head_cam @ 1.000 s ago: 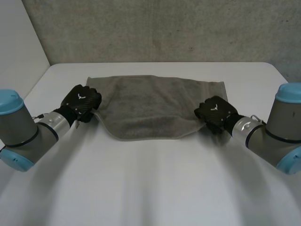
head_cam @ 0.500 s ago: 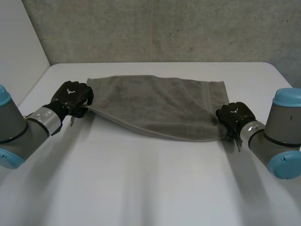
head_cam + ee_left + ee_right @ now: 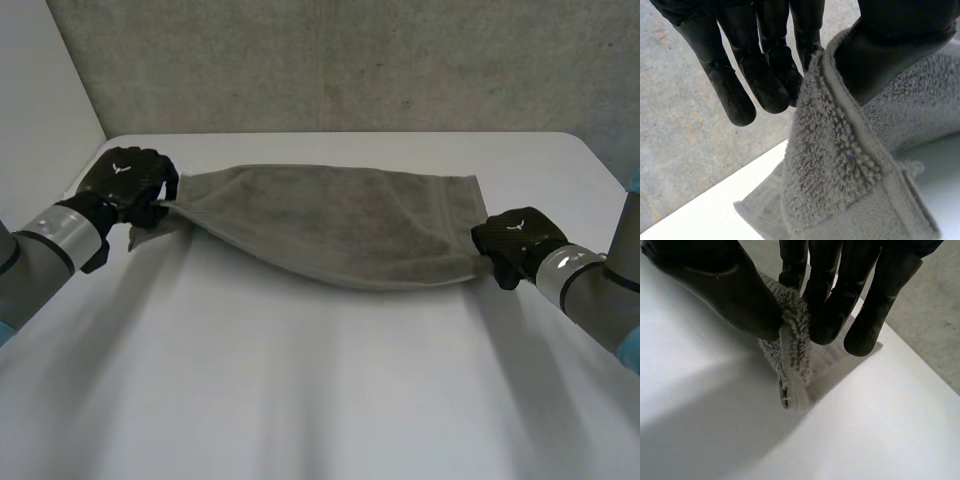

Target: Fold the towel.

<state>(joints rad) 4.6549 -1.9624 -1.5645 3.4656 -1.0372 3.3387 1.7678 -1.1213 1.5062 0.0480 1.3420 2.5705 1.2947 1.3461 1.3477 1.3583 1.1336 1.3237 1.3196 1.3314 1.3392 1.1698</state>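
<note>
My left robot hand [image 3: 128, 182] pinches one near corner of the grey towel [image 3: 340, 225] at the frame's left; my right robot hand [image 3: 515, 240] pinches the other at the right. The edge is stretched between them over the white counter [image 3: 300, 380], I think to keep the fold straight.

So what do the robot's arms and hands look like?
The left hand and right hand are black like gloves, with thick rounded fingers and a small white mark on each back. A shiny silver band sits at each wrist. The left arm and right arm behind are round grey tubes.
</note>
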